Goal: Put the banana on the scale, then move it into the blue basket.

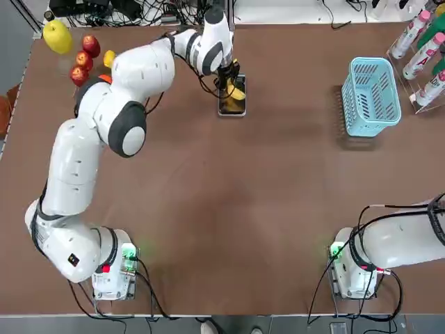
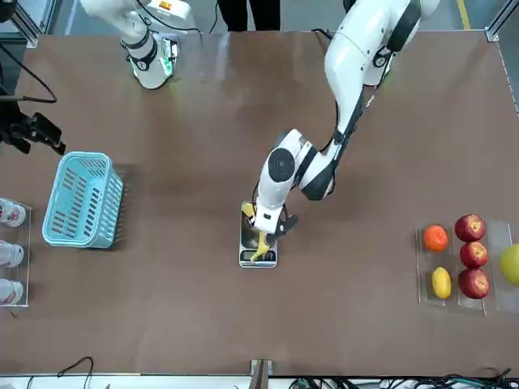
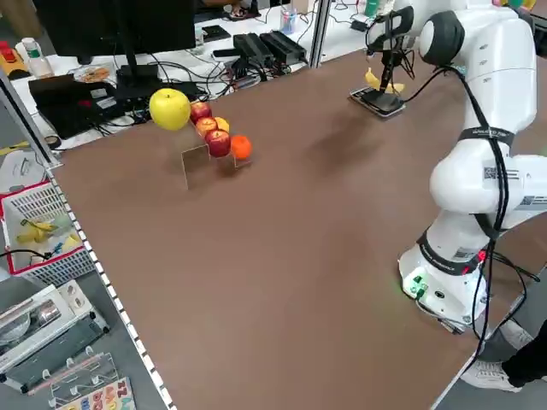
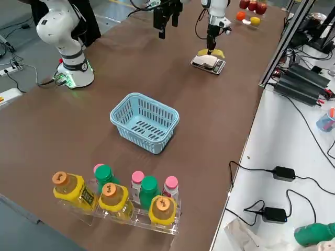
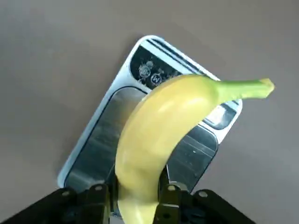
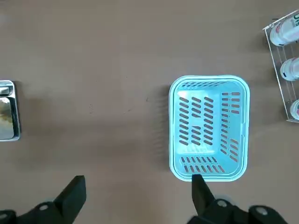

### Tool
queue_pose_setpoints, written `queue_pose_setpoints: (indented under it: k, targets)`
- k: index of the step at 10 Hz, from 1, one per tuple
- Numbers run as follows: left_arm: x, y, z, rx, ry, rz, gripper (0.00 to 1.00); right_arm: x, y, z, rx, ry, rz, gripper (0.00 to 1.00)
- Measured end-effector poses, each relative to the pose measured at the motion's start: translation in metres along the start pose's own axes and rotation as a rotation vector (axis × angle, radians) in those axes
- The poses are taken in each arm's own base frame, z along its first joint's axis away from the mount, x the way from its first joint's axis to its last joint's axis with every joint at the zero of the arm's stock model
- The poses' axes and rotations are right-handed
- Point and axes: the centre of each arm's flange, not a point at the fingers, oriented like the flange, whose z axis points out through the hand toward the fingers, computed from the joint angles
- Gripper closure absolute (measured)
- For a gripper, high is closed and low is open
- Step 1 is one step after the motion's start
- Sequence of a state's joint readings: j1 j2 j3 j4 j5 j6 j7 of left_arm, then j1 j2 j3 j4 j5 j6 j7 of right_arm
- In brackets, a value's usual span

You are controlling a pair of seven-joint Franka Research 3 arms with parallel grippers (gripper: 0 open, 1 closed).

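Observation:
The yellow banana (image 5: 159, 135) sits between the fingers of my left gripper (image 5: 134, 189), which is shut on its thick lower part, stem end pointing away. It hangs low over the black-topped scale (image 1: 231, 109) at the table's far middle; whether it touches the scale I cannot tell. The front view shows the same grip, banana (image 2: 258, 245) over scale (image 2: 258, 260). The light blue basket (image 1: 372, 97) stands at the far right with nothing in it. My right gripper (image 6: 136, 189) is open and high above the table, looking down on the basket (image 6: 208, 126).
A clear rack at the far left corner holds a yellow apple (image 1: 58, 36), red apples (image 1: 82, 64), an orange and a small yellow fruit. Bottles (image 1: 424, 49) stand in a rack to the right of the basket. Cables run along the far edge.

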State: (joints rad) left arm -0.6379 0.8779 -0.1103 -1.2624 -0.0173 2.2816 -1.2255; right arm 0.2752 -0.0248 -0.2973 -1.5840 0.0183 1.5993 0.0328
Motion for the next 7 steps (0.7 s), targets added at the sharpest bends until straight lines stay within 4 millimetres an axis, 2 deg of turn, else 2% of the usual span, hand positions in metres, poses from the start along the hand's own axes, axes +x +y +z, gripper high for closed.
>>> queue_pose_setpoints:
  k: [3,4,6,7]
  targets:
    - [0.000,-0.005,0.018,0.021,-0.009,-0.003,0.59,0.001,0.000,0.000,0.000,0.005,0.000,0.00]
    - [0.000,-0.005,0.020,0.023,-0.010,-0.003,0.48,0.001,0.000,0.000,0.000,0.007,0.000,0.00]
    - [-0.001,-0.005,0.020,0.021,-0.009,-0.008,0.43,0.001,0.000,0.000,0.000,0.008,0.000,0.00]
    - [0.000,-0.003,0.017,0.015,-0.007,-0.009,0.36,0.001,0.000,-0.001,0.000,0.010,0.000,0.00]
